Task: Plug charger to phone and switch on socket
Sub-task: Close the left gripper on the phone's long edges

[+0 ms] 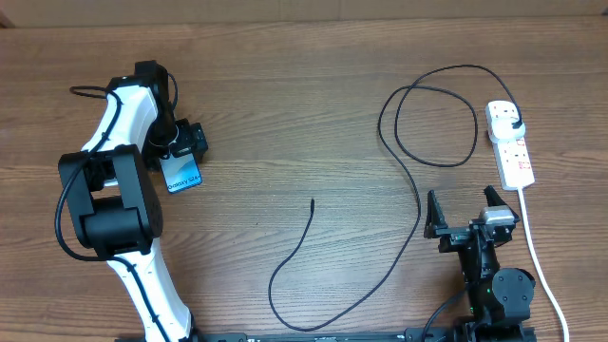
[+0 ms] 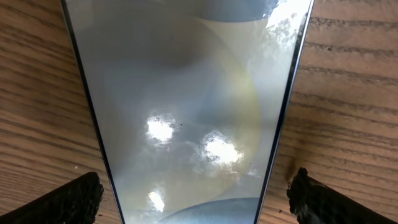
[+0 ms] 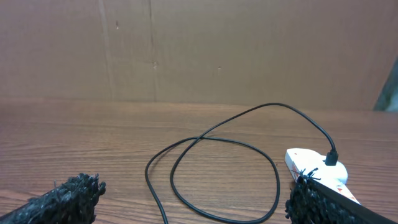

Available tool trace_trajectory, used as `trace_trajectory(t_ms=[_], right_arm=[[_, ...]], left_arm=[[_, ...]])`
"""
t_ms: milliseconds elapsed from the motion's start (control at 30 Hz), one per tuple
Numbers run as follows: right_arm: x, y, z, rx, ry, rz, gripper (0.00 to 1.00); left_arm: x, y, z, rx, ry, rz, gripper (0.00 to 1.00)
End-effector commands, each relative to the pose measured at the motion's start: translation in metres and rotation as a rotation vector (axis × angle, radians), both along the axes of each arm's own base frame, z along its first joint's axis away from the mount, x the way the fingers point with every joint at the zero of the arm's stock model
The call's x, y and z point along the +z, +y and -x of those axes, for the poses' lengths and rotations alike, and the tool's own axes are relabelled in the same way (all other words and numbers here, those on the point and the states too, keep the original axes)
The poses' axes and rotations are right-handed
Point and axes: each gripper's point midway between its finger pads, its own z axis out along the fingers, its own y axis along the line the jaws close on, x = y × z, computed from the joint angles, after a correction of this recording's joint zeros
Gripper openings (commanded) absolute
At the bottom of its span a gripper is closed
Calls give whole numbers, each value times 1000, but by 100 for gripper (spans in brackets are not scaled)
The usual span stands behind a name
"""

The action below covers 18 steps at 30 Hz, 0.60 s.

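The phone (image 1: 182,176), blue-teal with dark lettering, lies flat on the wooden table at the left. My left gripper (image 1: 180,155) hovers over it, open. In the left wrist view the phone's glossy screen (image 2: 186,93) fills the space between my open fingers (image 2: 199,199), which do not touch its edges. The charger cable (image 1: 418,204) runs from its black plug (image 1: 513,120) in the socket (image 1: 513,152) through a loop to its loose tip (image 1: 313,201) mid-table. My right gripper (image 1: 464,211) is open and empty, left of the socket. The right wrist view shows the cable loop (image 3: 211,140), the socket (image 3: 308,163) and my open fingers (image 3: 196,202).
The socket's white cord (image 1: 534,242) runs down the right edge past my right arm. The cable's lower bend (image 1: 285,313) lies near the table's front edge. A brown cardboard wall (image 3: 199,50) stands behind the table.
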Motion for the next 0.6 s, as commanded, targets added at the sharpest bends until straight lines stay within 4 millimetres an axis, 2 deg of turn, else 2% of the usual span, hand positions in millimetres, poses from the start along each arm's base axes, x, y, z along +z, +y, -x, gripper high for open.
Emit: trace_trajectory(t_ms=[0, 400, 567], right_arm=[[-2, 1, 0, 4, -4, -2, 100], [-2, 1, 0, 4, -5, -2, 100], [-2, 1, 0, 4, -4, -2, 100]], left_arm=[[-1, 5, 2, 0, 4, -4, 100], [-1, 12, 2, 24, -3, 3, 100], [-1, 3, -1, 3, -15, 51, 100]])
